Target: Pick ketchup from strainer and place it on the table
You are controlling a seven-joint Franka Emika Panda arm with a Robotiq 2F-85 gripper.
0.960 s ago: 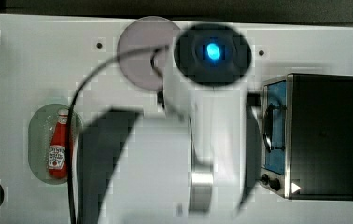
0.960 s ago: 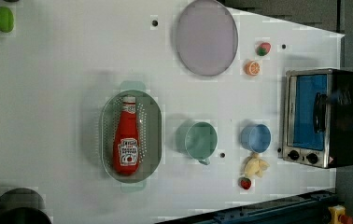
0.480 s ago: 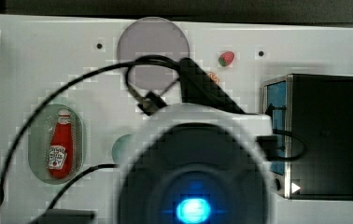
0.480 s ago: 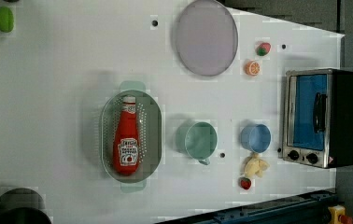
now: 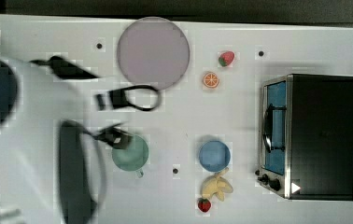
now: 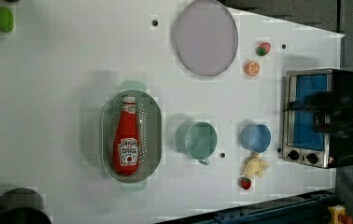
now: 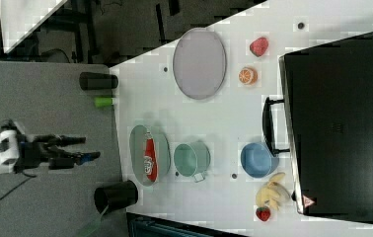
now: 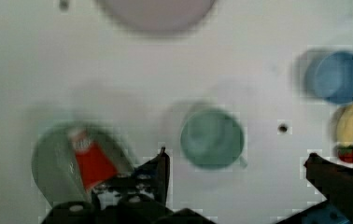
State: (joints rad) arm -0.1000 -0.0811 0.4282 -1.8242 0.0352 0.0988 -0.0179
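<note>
So the slim red ketchup squeeze bottle (image 6: 127,138) with the white cap and white label is lying flat inside the pale green oval plastic strainer (image 6: 152,135), lengthwise along it. The strainer is my landmark for everything else here, and it sits on the big white tabletop with small dark holes (image 6: 62,93).

In the left view, the round teal-green cup (image 6: 201,140) is just beside the strainer on the left view's right. Further the same way there's a small blue bowl (image 6: 256,138), with a yellow banana bunch (image 6: 255,165) and a little red strawberry (image 6: 245,183) near it. Well past those, far from the strainer, stands a silver toaster oven with a blue glass door (image 6: 311,116). A big round lilac plate (image 6: 205,37) is up and to the left view's right of the strainer, with an orange slice (image 6: 252,68) and a second strawberry (image 6: 263,48) beyond it.

In the right view the gripper (image 7: 92,148) hangs off the table's edge, to the right view's left of the strainer, touching nothing. Its fingers (image 7: 73,140) are spread wide with nothing between them. The wrist view has the strainer and bottle just off one dark finger (image 8: 161,170).
</note>
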